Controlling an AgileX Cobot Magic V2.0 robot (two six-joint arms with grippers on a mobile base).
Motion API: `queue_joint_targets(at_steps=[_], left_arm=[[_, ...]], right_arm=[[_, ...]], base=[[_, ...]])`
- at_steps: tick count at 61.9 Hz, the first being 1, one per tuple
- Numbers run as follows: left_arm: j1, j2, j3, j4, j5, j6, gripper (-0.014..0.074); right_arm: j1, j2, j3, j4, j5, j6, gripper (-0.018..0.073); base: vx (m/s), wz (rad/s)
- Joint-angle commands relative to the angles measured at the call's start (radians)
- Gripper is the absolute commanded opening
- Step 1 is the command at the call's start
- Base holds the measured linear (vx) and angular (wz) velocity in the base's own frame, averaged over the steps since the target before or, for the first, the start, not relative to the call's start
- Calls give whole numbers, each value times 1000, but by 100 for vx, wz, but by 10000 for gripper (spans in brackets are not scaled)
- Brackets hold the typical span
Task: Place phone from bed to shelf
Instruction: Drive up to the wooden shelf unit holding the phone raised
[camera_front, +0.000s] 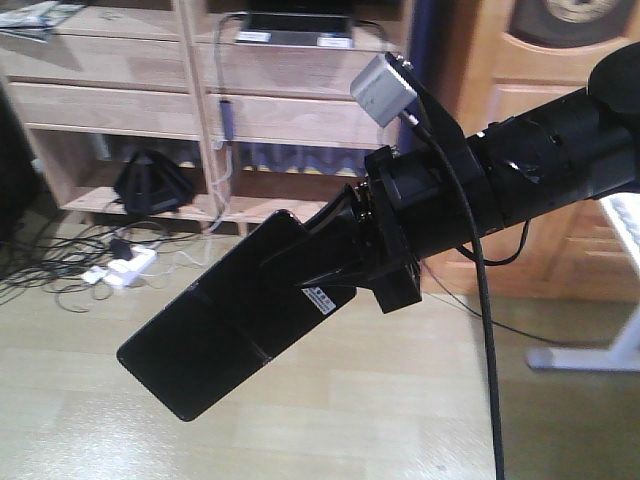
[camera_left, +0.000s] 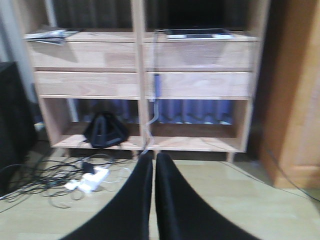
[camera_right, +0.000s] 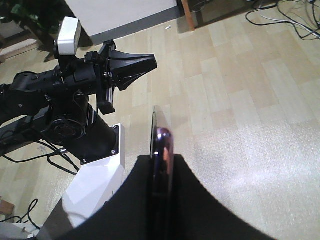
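the right arm (camera_front: 540, 160) is being seen as thick matte-black cylindrical segments, with a small grey camera box (camera_front: 383, 88) being carried at its wrist and a black cable (camera_front: 483, 320) being trailed from that box. the left arm (camera_right: 35, 92) is being shown in black too, with a white camera box (camera_right: 69, 35), wedge-tapered fingers (camera_right: 132, 65) and a white angular base housing (camera_right: 97, 190).
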Motion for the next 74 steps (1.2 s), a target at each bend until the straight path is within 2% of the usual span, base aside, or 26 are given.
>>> queue_joint_targets(at_steps=[1,32,74], left_arm=[[-3,-6,1,-6,-75,-4,1],[-4,-6,1,-6,-75,-4,1],[-4,-6,1,-6,-75,-4,1]], right_arm=[[-2,-40,-28,87,71,-10,-4],[-2,-40,-28,87,71,-10,-4],[-2,-40,-28,87,71,-10,-4]], base=[[26,37],[28,30],[30,13]])
